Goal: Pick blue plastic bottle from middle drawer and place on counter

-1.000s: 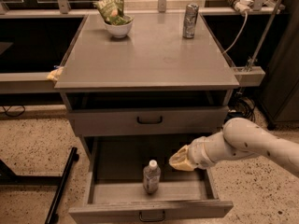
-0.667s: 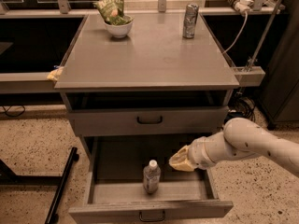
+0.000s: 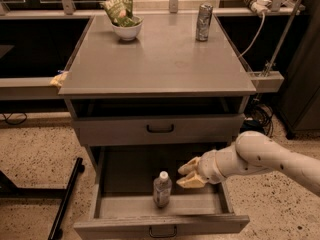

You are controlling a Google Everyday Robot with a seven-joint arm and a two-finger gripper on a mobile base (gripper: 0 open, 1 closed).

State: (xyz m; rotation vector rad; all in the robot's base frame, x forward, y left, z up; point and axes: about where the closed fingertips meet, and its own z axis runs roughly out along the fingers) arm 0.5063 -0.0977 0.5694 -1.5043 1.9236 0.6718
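The blue plastic bottle [image 3: 162, 189], clear with a white cap, stands upright near the front of the pulled-out middle drawer [image 3: 125, 174]. My gripper [image 3: 184, 176] hangs over the drawer just to the right of the bottle, about level with its cap. Its fingers are open, pointing left at the bottle and apart from it. The white arm comes in from the lower right. The grey counter [image 3: 160, 59] spreads above the drawers.
A silver can [image 3: 203, 22] stands at the counter's back right. A white bowl holding a green bag [image 3: 124, 20] sits at the back left. The upper drawer front [image 3: 160, 129] is slightly ajar. A black stand leg [image 3: 67, 199] lies at the lower left.
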